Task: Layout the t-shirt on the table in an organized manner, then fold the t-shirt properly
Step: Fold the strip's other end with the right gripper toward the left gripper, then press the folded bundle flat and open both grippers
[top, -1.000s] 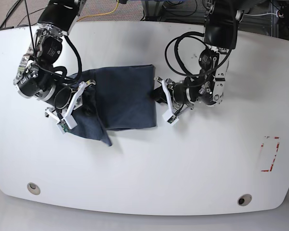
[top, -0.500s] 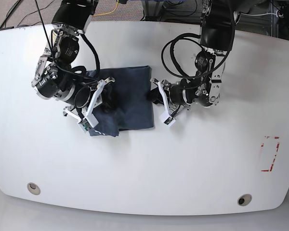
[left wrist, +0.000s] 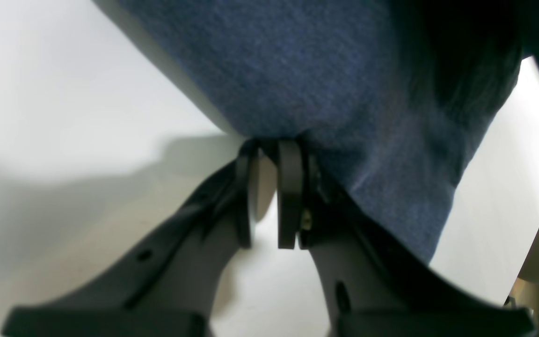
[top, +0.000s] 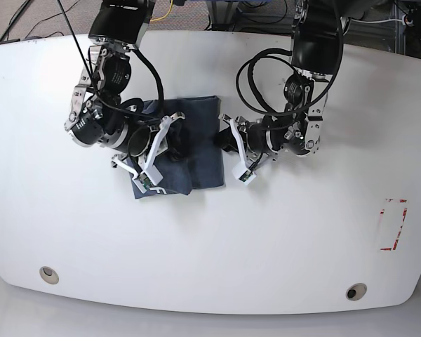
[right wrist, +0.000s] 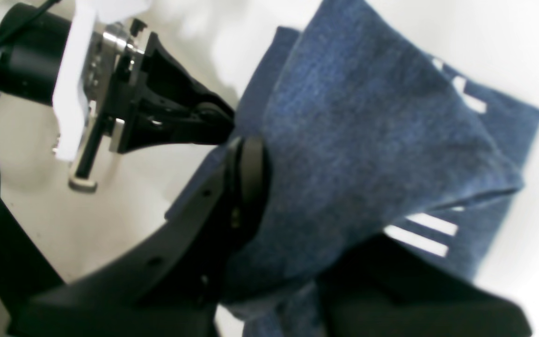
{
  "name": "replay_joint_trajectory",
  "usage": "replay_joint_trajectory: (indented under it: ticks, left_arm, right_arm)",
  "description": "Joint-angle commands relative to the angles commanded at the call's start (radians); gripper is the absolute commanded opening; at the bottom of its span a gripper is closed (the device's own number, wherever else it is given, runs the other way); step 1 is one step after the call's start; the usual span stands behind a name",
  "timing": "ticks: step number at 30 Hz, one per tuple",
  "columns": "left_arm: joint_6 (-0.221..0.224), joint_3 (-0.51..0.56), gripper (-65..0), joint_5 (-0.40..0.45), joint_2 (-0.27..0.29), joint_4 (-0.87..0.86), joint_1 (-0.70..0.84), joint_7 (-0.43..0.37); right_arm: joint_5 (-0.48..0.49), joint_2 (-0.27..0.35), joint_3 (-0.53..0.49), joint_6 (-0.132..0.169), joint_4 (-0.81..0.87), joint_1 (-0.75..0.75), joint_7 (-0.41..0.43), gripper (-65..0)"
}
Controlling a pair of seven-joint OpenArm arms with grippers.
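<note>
right gripper [right wrist: 251, 173] pinching lifted t-shirt [right wrist: 358, 154] fold, left gripper [left wrist: 269, 159] clamping its edge

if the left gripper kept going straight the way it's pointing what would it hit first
The t-shirt. The left gripper has its fingertips right at the shirt's edge, jaws nearly together, so the folded blue cloth lies directly ahead. Beyond it, in the base view, sits the right gripper, though depth there is unclear.

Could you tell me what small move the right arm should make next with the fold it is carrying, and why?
Probably carry it on to the edge held by the left gripper, then lower it: the right gripper holds the t-shirt flap short of that edge.
</note>
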Motion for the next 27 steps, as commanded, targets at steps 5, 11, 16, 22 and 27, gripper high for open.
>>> replay_joint_trajectory:
  ticks: [5,11,16,22,27]
  left_arm:
    - [0.000,0.000,-58.7,0.000,0.000,0.000,0.000,0.000]
    - [0.000,0.000,-58.7,0.000,0.000,-0.002,0.000,0.000]
    - [0.000,0.000,-58.7,0.000,0.000,-0.002,0.000,0.000]
    - [0.000,0.000,-58.7,0.000,0.000,-0.002,0.000,-0.002]
    - [0.000,0.000,-58.7,0.000,0.000,-0.002,0.000,-0.002]
  right_arm:
    - [0.000,0.000,0.000,0.000,-0.038,0.000,0.018,-61.5]
    - [0.000,-0.015,0.000,0.000,-0.040,0.003,0.020,-61.5]
    - [-0.002,-0.044,0.000,0.000,-0.040,0.003,0.020,-61.5]
    - [-0.002,-0.077,-0.002,0.000,-0.040,0.005,0.023,-61.5]
    - [-0.003,-0.078,-0.055,0.000,-0.041,0.003,0.060,-61.5]
